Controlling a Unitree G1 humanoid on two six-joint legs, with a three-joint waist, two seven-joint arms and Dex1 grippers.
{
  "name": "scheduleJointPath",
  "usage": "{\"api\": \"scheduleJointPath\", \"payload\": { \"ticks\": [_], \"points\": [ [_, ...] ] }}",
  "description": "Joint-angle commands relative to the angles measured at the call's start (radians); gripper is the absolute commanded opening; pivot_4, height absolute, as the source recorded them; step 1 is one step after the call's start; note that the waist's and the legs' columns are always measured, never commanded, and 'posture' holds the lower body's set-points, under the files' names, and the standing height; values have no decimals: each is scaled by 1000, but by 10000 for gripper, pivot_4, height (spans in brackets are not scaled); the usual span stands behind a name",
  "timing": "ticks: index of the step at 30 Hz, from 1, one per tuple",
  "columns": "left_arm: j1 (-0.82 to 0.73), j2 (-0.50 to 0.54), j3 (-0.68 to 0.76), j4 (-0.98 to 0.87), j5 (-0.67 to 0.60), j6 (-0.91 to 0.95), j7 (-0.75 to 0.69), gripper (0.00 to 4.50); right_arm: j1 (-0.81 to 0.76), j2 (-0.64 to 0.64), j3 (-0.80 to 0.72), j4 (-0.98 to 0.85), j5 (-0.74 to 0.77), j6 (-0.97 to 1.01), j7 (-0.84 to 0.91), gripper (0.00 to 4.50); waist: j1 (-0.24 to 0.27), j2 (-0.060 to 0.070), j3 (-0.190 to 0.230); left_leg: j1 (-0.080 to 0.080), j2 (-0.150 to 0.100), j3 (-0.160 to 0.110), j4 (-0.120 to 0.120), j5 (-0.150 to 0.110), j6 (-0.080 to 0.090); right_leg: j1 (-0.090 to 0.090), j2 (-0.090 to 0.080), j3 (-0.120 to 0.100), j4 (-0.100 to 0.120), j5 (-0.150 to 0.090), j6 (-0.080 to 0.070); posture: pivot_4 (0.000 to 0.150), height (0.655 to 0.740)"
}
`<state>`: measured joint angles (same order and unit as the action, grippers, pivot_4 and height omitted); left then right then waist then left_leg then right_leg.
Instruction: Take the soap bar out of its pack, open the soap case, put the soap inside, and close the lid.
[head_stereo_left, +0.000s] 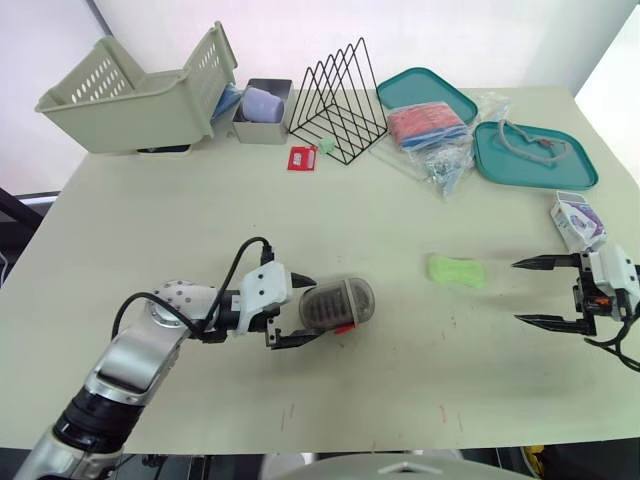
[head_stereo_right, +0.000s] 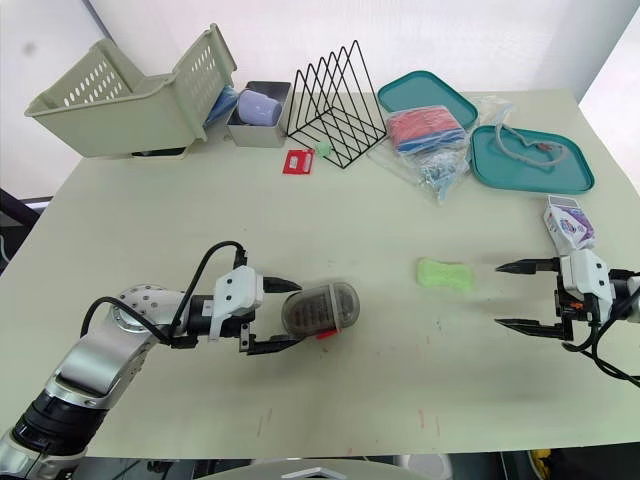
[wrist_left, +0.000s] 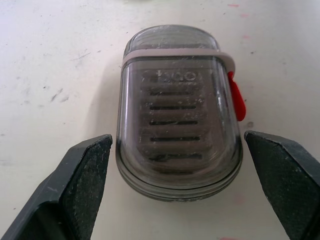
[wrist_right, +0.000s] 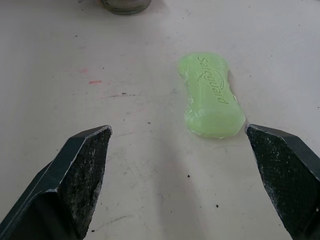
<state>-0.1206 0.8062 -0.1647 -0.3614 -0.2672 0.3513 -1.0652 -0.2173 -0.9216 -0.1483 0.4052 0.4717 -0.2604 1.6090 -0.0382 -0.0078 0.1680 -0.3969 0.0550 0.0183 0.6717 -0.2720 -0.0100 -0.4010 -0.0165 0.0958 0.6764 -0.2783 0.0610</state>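
Straddles the smoky translucent plastic soap case (head_stereo_left: 338, 303) with the left gripper (head_stereo_left: 314, 308), black fingers spread wide either side and not touching it, probably to steady it for opening. Aims the right gripper (head_stereo_left: 516, 292), fingers likewise wide apart, at the bare pale-green soap bar (head_stereo_left: 457, 270) lying flat on the cream table (head_stereo_left: 380, 210) between case and gripper, seemingly lined up for a pick. Has the white-and-purple soap carton (head_stereo_left: 577, 218) near the right wrist, presumably emptied. Cannot tell whether the small red tab (wrist_left: 236, 97) latches the shut lid.
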Motion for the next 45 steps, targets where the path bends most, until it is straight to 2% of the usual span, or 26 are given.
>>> {"api": "scheduleJointPath", "payload": {
  "ticks": [1, 23, 26, 27, 37, 40, 45],
  "points": [
    [-17, -5, 1, 2, 15, -34, 1, 45000, -6, 2, -22, -41, 14, 24, -3, 44764, 0, 0, 0, 0, 0, 0, 0, 0, 0, 0, 0, 0, 0, 0, 0, 1500, 7400],
    [-42, -32, 6, 67, 9, -92, -50, 45000, 18, 9, -27, -47, -2, 17, -19, 44764, 0, 0, 0, 0, 0, 0, 0, 0, 0, 0, 0, 0, 1, 0, 0, 1500, 7400],
    [-43, -33, 4, 73, 12, -93, -57, 38429, 19, 13, -29, -29, -6, 4, -16, 45000, 0, 0, 0, 0, 0, 0, 1, 0, 0, 0, 0, 0, 1, 0, 0, 1500, 7400],
    [-44, -33, 4, 75, 11, -92, -59, 34929, 18, 14, -29, -25, -7, 1, -16, 45000, 0, 0, 0, 0, 0, 0, 1, 0, 0, 0, 0, 0, 1, 0, 0, 1500, 7400],
    [-50, -42, 6, 91, 35, -122, -46, 34801, 11, 18, -24, -41, -4, 14, -11, 45000, 0, 0, 0, 0, 0, 0, 1, 0, 0, 0, 0, 0, 1, 0, 0, 1500, 7400],
    [-55, -46, 26, 103, 37, -173, -42, 34801, -6, -7, -13, -147, 41, 156, -22, 45000, 0, 0, 0, 0, 0, 0, 1, 0, 0, 0, 0, 0, 1, 0, 0, 1500, 7400],
    [-110, -83, 59, 126, 35, -311, -18, 34801, -137, -74, 43, -418, 229, 738, -188, 45000, -2, 1, 0, 0, 0, 0, 1, 0, 0, -1, 0, 0, 2, 0, 0, 1500, 7400]
  ]
}}
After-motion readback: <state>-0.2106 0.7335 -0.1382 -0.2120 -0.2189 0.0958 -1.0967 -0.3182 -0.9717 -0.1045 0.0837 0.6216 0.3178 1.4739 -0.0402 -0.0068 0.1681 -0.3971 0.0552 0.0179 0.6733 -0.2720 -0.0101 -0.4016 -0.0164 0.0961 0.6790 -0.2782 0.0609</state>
